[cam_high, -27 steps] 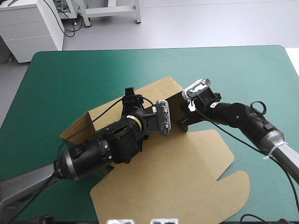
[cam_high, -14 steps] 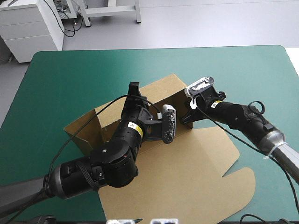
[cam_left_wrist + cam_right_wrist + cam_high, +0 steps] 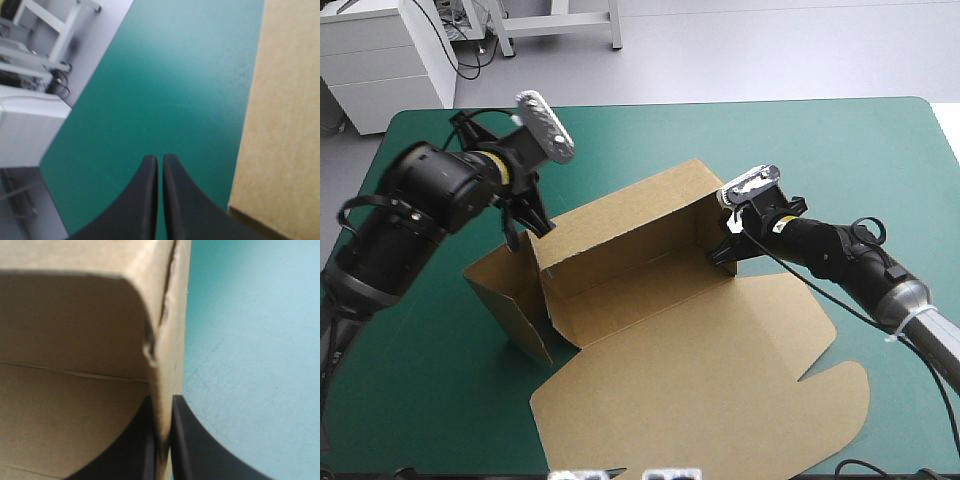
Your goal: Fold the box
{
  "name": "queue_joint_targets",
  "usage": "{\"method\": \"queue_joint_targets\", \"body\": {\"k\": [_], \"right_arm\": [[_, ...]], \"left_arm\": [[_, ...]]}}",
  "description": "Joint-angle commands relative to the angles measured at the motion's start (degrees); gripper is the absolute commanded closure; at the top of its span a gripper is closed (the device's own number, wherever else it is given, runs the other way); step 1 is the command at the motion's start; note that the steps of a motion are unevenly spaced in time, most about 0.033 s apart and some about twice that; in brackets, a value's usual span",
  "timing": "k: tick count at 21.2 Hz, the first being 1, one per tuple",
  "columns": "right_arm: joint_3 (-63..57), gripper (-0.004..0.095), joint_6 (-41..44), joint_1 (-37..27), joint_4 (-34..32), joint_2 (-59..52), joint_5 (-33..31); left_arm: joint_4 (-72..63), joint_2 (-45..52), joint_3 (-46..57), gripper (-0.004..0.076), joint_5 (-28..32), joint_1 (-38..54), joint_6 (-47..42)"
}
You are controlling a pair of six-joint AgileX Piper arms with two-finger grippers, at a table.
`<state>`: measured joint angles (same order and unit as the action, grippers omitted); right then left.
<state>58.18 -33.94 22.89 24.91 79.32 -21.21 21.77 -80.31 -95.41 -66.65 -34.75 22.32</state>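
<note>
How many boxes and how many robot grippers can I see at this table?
Boxes: 1, the brown box
Grippers: 2, the left gripper and the right gripper
Total: 3

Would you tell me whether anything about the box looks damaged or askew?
Yes: the box wall pinched by the right tool shows a dark split along its edge and a crumpled nick just ahead of the tool.

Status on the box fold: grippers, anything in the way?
Left gripper shut, empty, over the cover beside the box. Right gripper shut on its end wall. Walls up, lid flat. No obstruction seen.
</note>
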Motion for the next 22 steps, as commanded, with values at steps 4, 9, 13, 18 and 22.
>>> {"method": "queue_joint_targets", "body": {"k": [4, 9, 13, 18, 22], "right_arm": [[2.24, 0.0926, 0.86, -0.66, -2.44, -6.67, 1.31], [2.24, 0.0926, 2.21, -3.23, -2.67, -8.13, -2.65], [2.50, 0.0926, 3.03, -5.47, -3.14, -9.05, -8.30], [11.75, 0.0926, 11.99, -5.99, -11.35, -7.19, -24.98], [24.86, 0.0927, 16.49, -5.99, -16.93, 1.51, -42.50]], "left_arm": [[-21.39, 2.52, -2.14, 0.0709, 0.09, 23.50, 1.04], [-25.07, 2.52, -2.16, 0.0709, -4.07, 32.74, 0.79], [-24.65, 2.52, -2.04, 0.0720, -6.75, 36.97, 0.66], [-24.41, 2.52, 1.40, 0.0724, -4.35, 37.33, 1.26], [-24.90, 2.41, 3.68, 0.0731, -2.27, 37.33, 1.27]]}}
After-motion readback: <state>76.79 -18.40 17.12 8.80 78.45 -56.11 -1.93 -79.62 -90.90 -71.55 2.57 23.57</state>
